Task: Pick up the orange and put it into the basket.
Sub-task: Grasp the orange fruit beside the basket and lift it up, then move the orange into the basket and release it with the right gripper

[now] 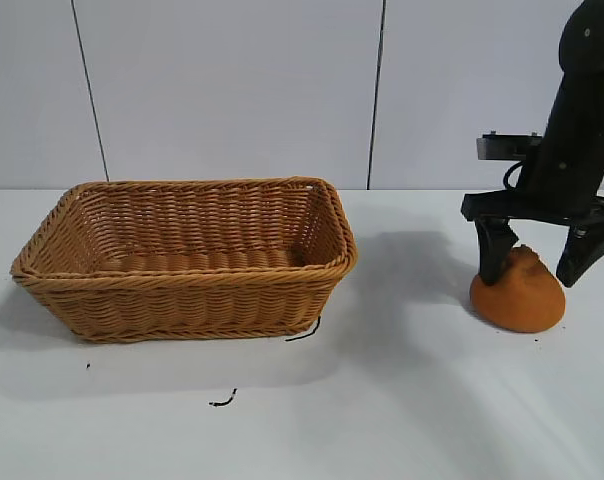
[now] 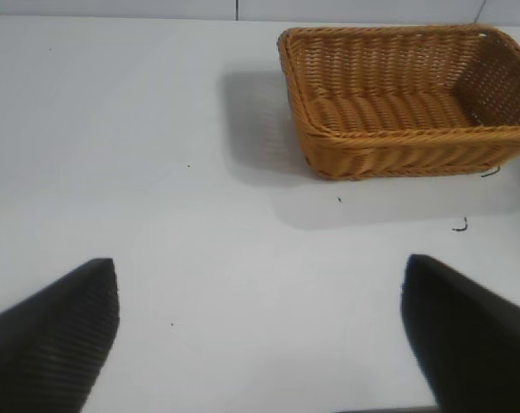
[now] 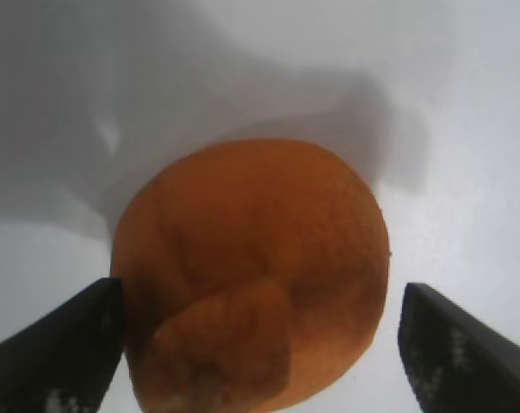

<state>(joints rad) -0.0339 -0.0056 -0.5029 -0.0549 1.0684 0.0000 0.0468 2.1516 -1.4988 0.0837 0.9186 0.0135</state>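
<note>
The orange [image 1: 518, 292], a dull-orange lump with a knobby tip on top, sits on the white table at the right. My right gripper [image 1: 545, 262] is open and straddles it from above, one finger against its left side, the other a little off its right side. In the right wrist view the orange [image 3: 251, 275] fills the space between the two black fingertips [image 3: 66, 348]. The light-brown wicker basket [image 1: 187, 288] stands empty at the left-centre; it also shows in the left wrist view [image 2: 406, 142]. My left gripper [image 2: 260, 335] is open and empty above bare table, away from the basket.
Two short black wire scraps lie on the table, one by the basket's front right corner [image 1: 304, 332] and one in front of it [image 1: 223, 400]. A white panelled wall [image 1: 232, 90] stands behind the table.
</note>
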